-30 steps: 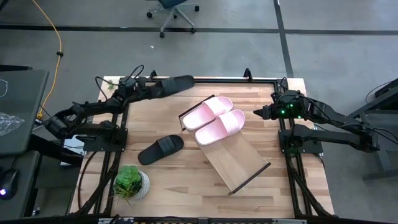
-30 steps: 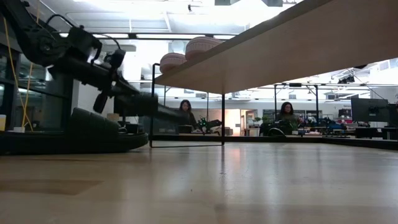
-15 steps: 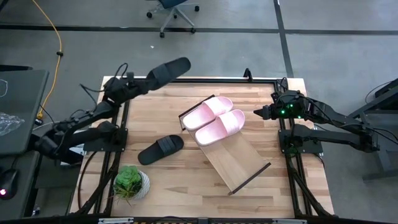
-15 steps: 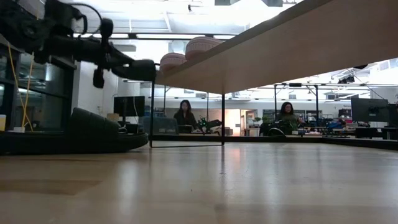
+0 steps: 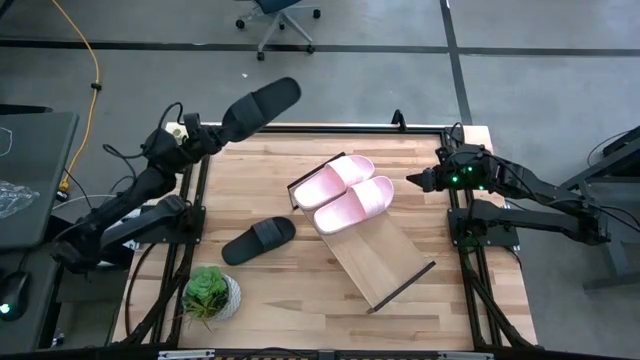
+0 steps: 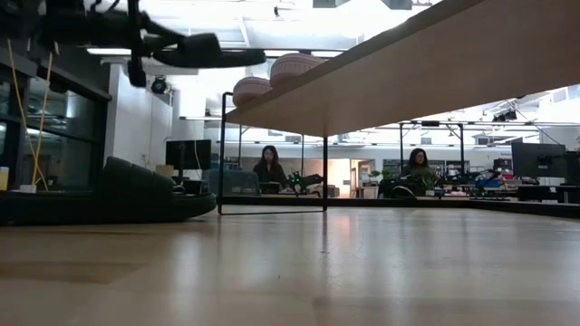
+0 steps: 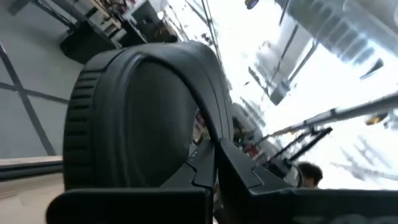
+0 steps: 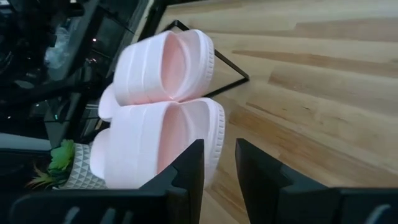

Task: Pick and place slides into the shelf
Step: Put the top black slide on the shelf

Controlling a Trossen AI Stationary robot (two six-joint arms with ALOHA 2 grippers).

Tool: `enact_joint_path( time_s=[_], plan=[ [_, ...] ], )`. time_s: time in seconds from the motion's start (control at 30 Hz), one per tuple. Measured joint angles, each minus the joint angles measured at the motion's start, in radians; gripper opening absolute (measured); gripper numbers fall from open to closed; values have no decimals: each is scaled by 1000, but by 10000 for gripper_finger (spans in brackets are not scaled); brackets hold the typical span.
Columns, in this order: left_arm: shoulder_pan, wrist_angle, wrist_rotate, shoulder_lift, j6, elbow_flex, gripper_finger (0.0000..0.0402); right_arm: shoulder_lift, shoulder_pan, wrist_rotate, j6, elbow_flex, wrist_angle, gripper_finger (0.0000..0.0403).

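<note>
A black slide hangs in the air over the table's far left corner, my left gripper shut on its near end; in the low view the slide lies about level, high up. A second black slide lies sole down on the table. Two pink slides rest side by side on the far end of the shelf, a light-wood board on thin dark legs. My right gripper waits at the table's right, open, pointing at the pink slides. My left gripper pinches a thin black edge of the slide between its two shut fingers, at the end nearest the arm; whether that edge is strap or sole I cannot tell. The fingers come about level from the table's left and lie along the slide, which hangs clear of the table.
A potted green plant stands at the table's near left corner. The shelf's near half is bare board. People sit at desks in the room beyond the table's far edge.
My left gripper has risen with the black slide and drawn back toward the table's far left corner, tipping from a downward slant to about level. The slide has gone up with it, staying clear of the table.
</note>
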Motion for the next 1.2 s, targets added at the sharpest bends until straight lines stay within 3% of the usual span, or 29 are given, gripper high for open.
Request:
enact_joint_path(
  time_s=[0.37, 0.63, 0.8, 1.2],
  plan=[
    [-297, -207, -212, 44, 143, 215, 0, 0, 0, -38, -40, 0, 129, 83],
    [-582, -196, -417, 169, 157, 260, 0, 0, 0, -155, -48, 0, 245, 83],
    [-739, -101, -543, 259, 163, 286, 0, 0, 0, -197, -39, 0, 359, 86],
    [-915, -21, -646, 511, 163, 438, 0, 28, 0, -215, 40, 0, 546, 195]
  ],
)
